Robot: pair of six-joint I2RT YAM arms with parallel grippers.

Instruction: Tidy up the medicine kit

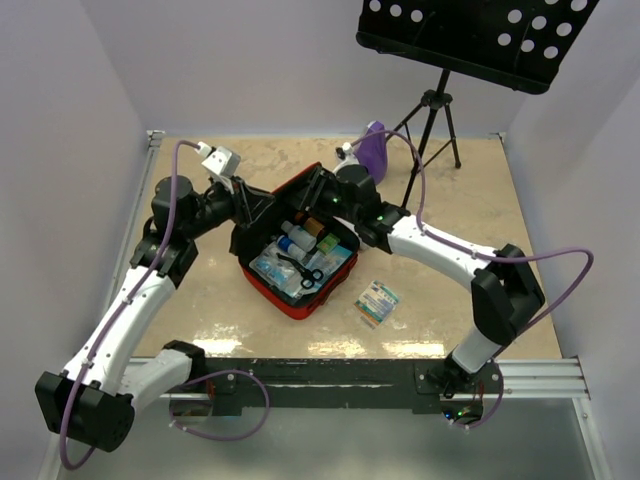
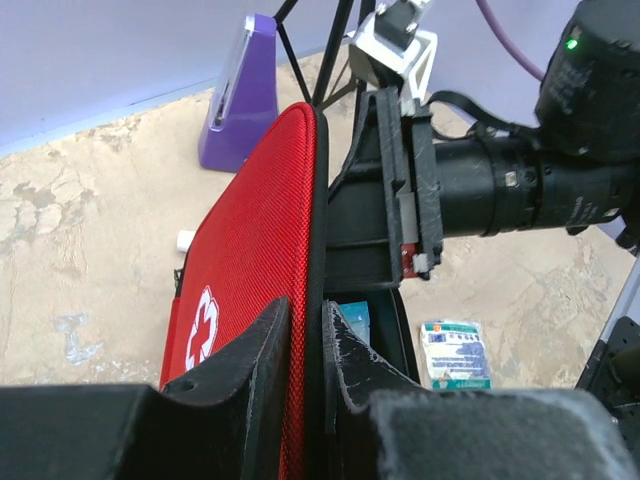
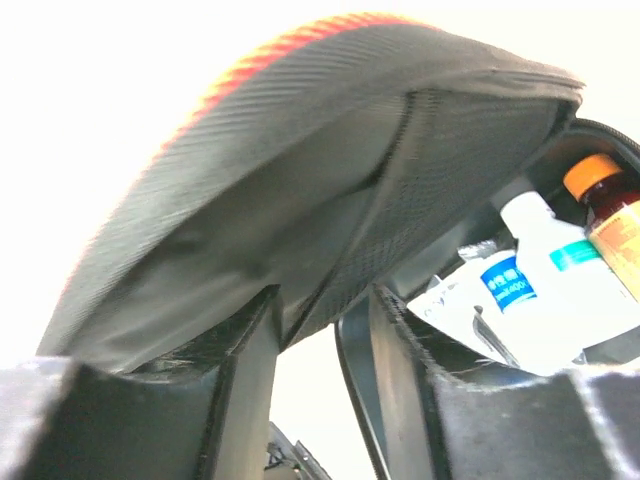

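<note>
The medicine kit point(image 1: 288, 298) sits mid-table, open, with its lid point(image 2: 250, 250) standing up on the far-left side. The left gripper point(image 1: 243, 204) has the lid's left edge pinched tight, red fabric squeezed between its fingers point(image 2: 260, 350). The right gripper point(image 1: 322, 193) is by the lid, fingers point(image 3: 245, 350) part open near the black lining. Inside are bottles point(image 1: 300, 237), pale packets point(image 1: 272, 266) and black scissors point(image 1: 308, 272). A loose packet point(image 1: 378, 302) lies just right of the case, and the purple metronome point(image 1: 373, 148) stands at the far edge.
</note>
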